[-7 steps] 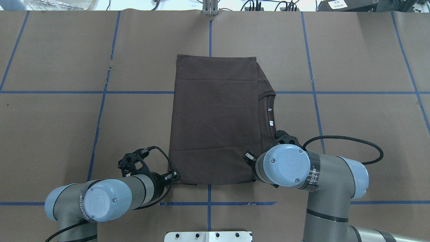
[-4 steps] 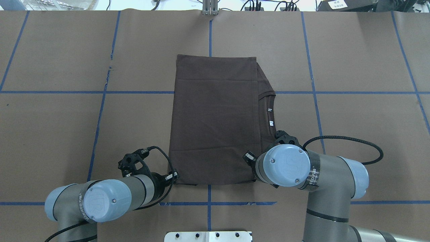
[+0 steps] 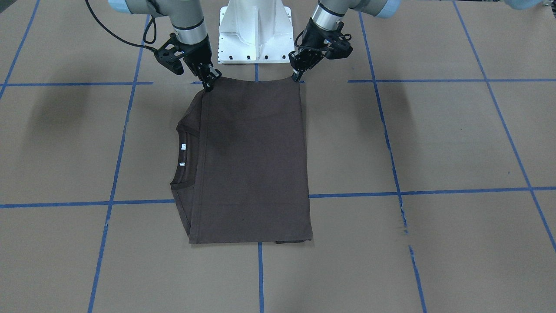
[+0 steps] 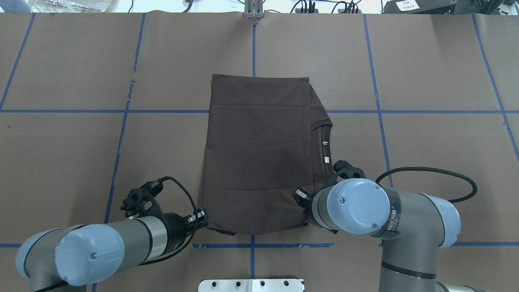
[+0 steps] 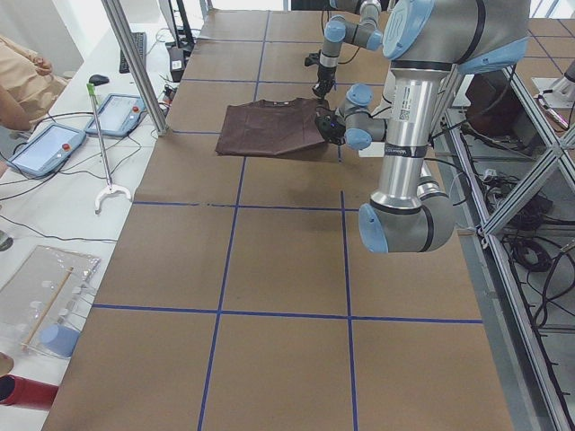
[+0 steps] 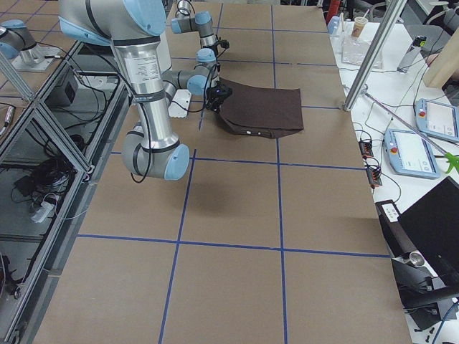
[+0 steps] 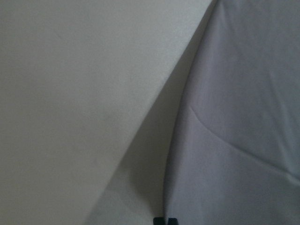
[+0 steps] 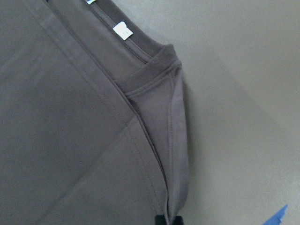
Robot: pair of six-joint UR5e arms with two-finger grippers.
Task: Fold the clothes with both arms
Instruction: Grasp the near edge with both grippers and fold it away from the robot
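The folded dark brown T-shirt (image 4: 259, 154) is laid at the middle of the tabletop (image 4: 425, 81), with its collar (image 4: 323, 120) and white tags (image 4: 327, 159) turned to the robot's right. The edge nearest the robot is held slightly off the paper at both corners. The near left corner is clamped in the left pincer (image 3: 298, 76), and the left arm (image 4: 121, 241) is bent over it with the wrist pointed steeply down. The near right corner is clamped in the right pincer (image 3: 210, 84), with the right arm (image 4: 405, 221) bent over it and the wrist pointed steeply down. The tabletop is crossed by blue tape lines (image 4: 377, 101).
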